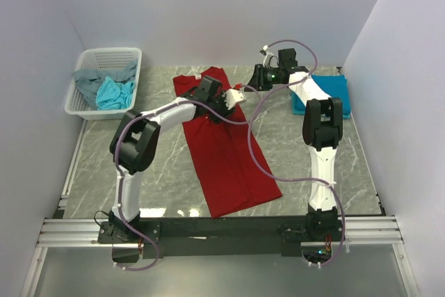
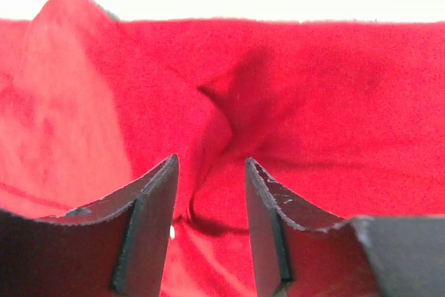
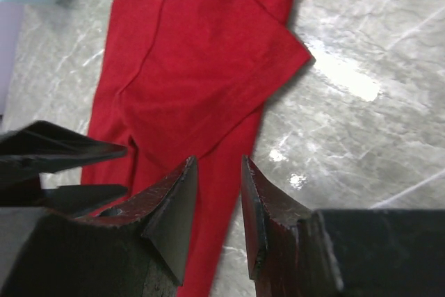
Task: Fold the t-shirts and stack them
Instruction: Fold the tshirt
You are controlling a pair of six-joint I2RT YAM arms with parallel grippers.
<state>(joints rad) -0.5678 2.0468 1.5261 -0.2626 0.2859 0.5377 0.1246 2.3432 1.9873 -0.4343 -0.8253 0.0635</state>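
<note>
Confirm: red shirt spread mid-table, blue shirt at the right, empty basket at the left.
Not empty: the basket holds a grey shirt and a turquoise shirt, as the top view shows. The red shirt and blue shirt are as stated.

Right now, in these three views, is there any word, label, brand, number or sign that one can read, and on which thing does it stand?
No text can be read in any view.
Pale speck, maybe a tag, at the collar of the dark red t-shirt: too small to read.
White mesh basket: no marking visible.
</note>
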